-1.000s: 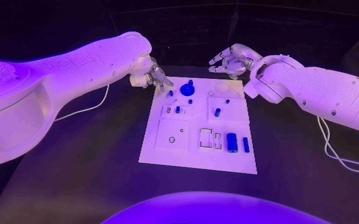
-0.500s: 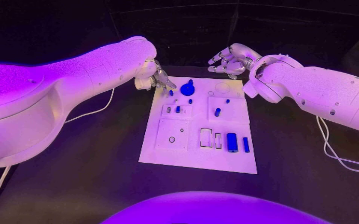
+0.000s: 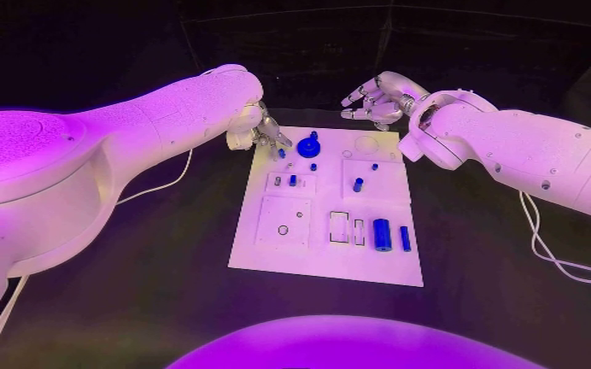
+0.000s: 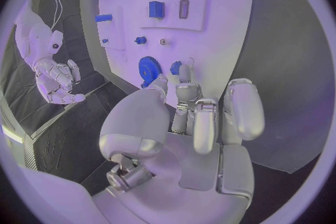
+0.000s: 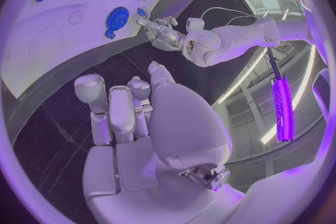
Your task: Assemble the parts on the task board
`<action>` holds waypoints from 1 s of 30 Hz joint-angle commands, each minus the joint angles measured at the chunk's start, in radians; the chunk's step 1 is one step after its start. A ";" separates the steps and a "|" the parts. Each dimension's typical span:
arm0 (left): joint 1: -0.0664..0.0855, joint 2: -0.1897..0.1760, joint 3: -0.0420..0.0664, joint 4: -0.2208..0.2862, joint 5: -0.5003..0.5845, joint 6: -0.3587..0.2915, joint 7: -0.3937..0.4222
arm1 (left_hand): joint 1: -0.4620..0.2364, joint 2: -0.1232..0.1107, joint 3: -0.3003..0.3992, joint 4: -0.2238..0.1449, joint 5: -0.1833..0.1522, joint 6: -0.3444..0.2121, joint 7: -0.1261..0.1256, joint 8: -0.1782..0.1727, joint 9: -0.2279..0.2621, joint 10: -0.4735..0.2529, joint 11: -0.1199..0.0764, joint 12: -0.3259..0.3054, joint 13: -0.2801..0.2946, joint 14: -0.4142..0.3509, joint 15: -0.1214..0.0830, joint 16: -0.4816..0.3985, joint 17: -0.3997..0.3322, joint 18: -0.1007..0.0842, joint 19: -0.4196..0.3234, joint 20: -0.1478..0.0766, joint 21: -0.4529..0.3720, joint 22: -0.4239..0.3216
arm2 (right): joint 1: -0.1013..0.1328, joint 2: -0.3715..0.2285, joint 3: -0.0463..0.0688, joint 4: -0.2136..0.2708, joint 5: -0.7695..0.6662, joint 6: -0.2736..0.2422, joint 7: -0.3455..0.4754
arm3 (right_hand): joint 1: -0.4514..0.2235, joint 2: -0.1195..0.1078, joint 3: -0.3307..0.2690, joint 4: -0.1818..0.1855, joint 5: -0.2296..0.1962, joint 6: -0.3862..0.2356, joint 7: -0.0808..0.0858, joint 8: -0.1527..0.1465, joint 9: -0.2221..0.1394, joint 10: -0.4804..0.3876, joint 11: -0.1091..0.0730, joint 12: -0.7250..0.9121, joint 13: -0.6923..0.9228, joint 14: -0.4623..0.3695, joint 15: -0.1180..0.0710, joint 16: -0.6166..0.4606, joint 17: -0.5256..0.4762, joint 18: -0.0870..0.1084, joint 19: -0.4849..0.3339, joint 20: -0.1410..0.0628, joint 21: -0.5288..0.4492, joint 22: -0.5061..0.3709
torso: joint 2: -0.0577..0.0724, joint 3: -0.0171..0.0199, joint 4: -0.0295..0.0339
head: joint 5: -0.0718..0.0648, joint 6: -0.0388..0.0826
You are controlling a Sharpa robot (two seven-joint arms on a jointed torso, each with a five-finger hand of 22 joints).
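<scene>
Task board (image 3: 286, 258) is lying flat on the black table (image 3: 136, 301), its blue parts, among them a cylinder (image 3: 382, 234) and, farther off, a gear (image 3: 308, 149), sitting untouched. Left hand (image 3: 253, 130) is hovering, fingers loosely apart and grasping nothing, fingertips just beside the gear. Right hand (image 3: 379, 101) is hanging beyond the board's far edge, fingers curved apart, released.

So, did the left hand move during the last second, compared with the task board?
Yes, slightly. In the head view the left hand has shifted a little right, nearer the blue gear at the far left corner of the task board.
</scene>
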 commanded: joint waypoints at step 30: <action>-0.007 0.014 0.001 -0.007 -0.017 0.019 0.004 | 0.030 -0.004 -0.001 -0.041 -0.002 -0.025 0.003 0.023 0.026 0.005 0.001 -0.010 0.006 0.104 -0.008 0.003 0.263 -0.014 0.052 -0.008 0.008 0.152 | 0.002 0.004 0.001 -0.001 0.002 0.006 0.007 | -0.003 0.000 0.000 0.006 0.003 -0.007 -0.002 0.007 -0.001 -0.007 -0.001 -0.006 -0.001 0.018 -0.004 -0.004 -0.001 0.008 0.004 0.003 -0.004 -0.001 | 0.000 0.0004 0.0014 | -0.001 -0.007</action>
